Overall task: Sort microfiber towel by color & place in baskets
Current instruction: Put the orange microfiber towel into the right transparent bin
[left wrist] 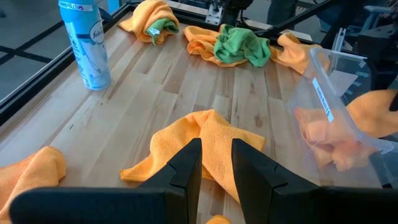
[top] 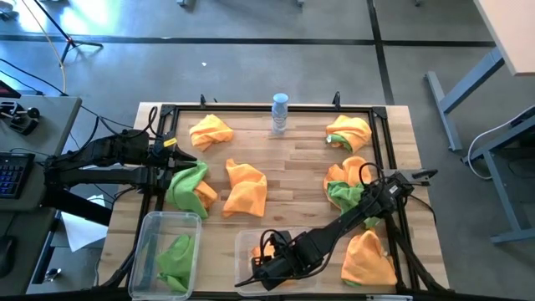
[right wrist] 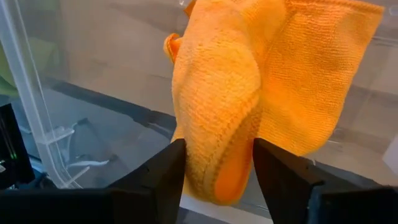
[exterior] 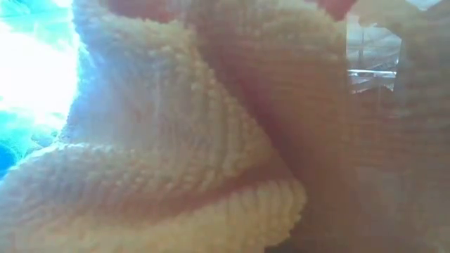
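Orange and green microfiber towels lie scattered on the wooden table: an orange one point(top: 211, 131), another orange one point(top: 247, 188), and a green one point(top: 188, 186) on an orange one. The narrower basket point(top: 147, 242) at the front left holds a green towel point(top: 177, 255). My right gripper point(right wrist: 214, 168) stands open over the wider basket point(top: 242, 242), pointing steeply down, with an orange towel point(right wrist: 249, 93) between and beyond its fingers. My left gripper point(left wrist: 216, 168) hovers at the table's left side, fingers a little apart with nothing between them. My right gripper stands open with the orange towel's rolled fold point(right wrist: 217, 143) filling the gap between its fingers. The fingers come from above, slanting down into the basket. Whether either finger touches the cloth, I cannot tell.
A pale blue bottle point(top: 280, 113) stands at the far edge. More towels lie on the right: orange with green point(top: 349, 132), green on orange point(top: 344, 186), orange point(top: 368, 257). A black frame point(top: 267, 107) rims the table. An orange towel point(exterior: 176, 140) fills the low view.
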Controlling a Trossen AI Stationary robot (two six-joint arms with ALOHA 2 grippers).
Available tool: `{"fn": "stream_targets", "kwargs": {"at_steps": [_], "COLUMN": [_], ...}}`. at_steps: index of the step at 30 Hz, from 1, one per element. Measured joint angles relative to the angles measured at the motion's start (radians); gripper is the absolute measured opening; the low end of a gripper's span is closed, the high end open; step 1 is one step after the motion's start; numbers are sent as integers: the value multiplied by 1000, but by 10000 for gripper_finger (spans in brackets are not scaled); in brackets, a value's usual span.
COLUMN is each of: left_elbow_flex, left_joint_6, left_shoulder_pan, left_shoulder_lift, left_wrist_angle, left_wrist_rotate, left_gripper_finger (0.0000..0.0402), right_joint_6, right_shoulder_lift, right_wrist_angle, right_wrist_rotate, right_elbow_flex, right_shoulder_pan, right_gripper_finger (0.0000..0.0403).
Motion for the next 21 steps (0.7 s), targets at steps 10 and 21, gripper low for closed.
{"fn": "stream_targets", "kwargs": {"at_steps": [10,21], "left_elbow_flex": [0,0], "left_joint_6": [0,0], "left_shoulder_pan": [0,0], "left_shoulder_lift": [0,0], "left_wrist_angle": [0,-1], "left_wrist_rotate": [0,0], "left_gripper_finger": [74,74], "right_joint_6": [55,58], "right_shoulder_lift": [-91,-149], "right_wrist_angle": [-120,-349], "right_wrist_rotate": [80,152], "right_elbow_flex": [2,2], "right_shoulder_pan": [0,-20], "right_gripper_finger": [185,185]}}
